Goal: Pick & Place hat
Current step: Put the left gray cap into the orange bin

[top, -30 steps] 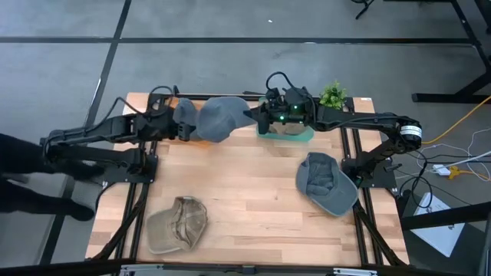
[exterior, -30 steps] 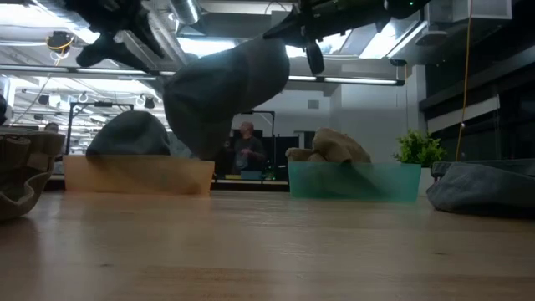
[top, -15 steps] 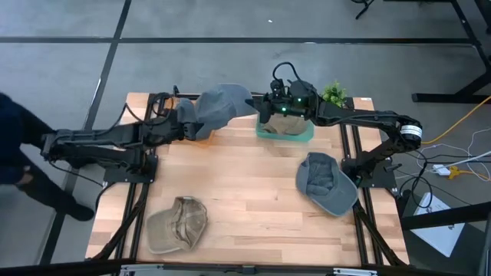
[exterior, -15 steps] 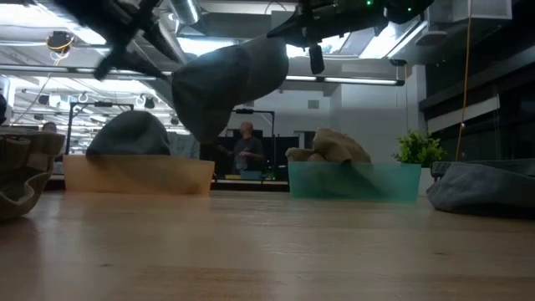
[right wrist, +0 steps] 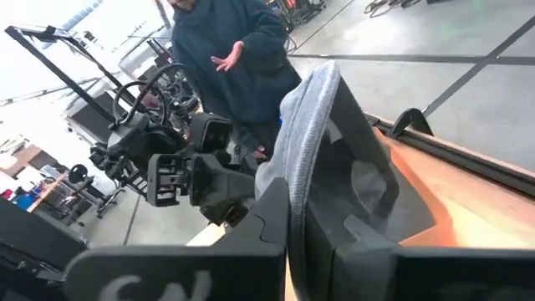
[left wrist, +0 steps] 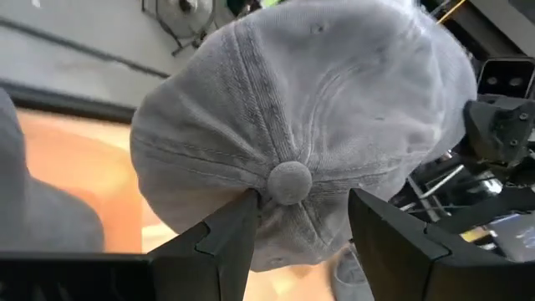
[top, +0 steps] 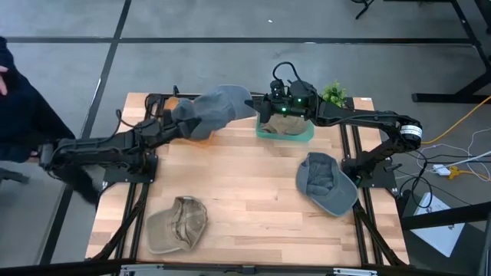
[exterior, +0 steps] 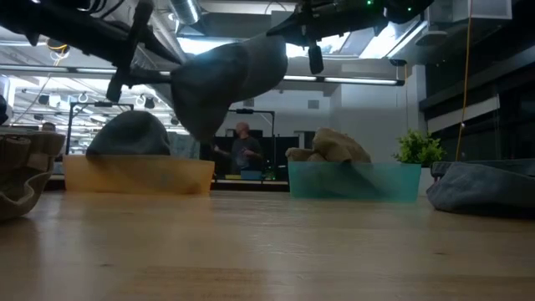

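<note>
A grey hat (top: 220, 107) hangs in the air over the table's far side, between my two grippers. My right gripper (top: 255, 115) is shut on it from the right. My left gripper (left wrist: 301, 221) stands open at the hat's crown, one finger on either side of the top button (left wrist: 288, 181). Below the hat an orange bin (exterior: 138, 176) holds another grey hat (exterior: 129, 134). A teal bin (exterior: 355, 180) holds a tan hat (exterior: 330, 146). My right gripper pinches the hat's brim (right wrist: 305, 159) between its two fingers, coming in level from the table's right. The hat is lifted clear, crown toward the left and sagging below the brim. My left gripper's fingers (left wrist: 238, 226) flank the crown's top; I cannot tell whether they touch it.
A grey hat (top: 326, 182) lies on the table at the right, a tan hat (top: 178, 224) near the front left. A small plant (top: 333, 94) stands at the far right. A person (top: 19, 100) stands beside the table's left side.
My left gripper has sunk and tipped from slanting down to nearly level, staying at the crown. The hat's hanging crown has drawn up a little and shifted toward the far edge. My right gripper keeps its hold on the brim.
</note>
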Robot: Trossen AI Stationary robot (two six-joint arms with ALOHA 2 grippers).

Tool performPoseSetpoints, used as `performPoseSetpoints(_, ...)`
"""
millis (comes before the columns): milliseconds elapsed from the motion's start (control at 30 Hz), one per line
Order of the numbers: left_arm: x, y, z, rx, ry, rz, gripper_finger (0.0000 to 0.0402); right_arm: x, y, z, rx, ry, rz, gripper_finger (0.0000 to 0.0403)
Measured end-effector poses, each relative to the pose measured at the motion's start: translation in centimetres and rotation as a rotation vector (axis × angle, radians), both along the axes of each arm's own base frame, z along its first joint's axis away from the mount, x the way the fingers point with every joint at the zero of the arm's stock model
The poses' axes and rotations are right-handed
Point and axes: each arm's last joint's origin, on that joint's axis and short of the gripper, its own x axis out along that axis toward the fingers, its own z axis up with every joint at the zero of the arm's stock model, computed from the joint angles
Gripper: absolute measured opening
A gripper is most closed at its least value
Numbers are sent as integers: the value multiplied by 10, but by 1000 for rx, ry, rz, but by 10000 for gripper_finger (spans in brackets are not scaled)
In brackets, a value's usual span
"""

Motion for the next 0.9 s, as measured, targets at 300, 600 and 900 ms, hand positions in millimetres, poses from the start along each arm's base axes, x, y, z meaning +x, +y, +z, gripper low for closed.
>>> performPoseSetpoints(300, -4, 6, -1, -11, 14, 62, 183, 0, 1, 0, 32, -7, 23, 12)
performPoseSetpoints(600, 6, 10, -3, -29, -7, -29, 183, 0, 1, 0, 28, -11, 23, 12)
performPoseSetpoints(900, 14, 13, 0, -21, -53, -164, 180, 0, 1, 0, 23, -10, 23, 12)
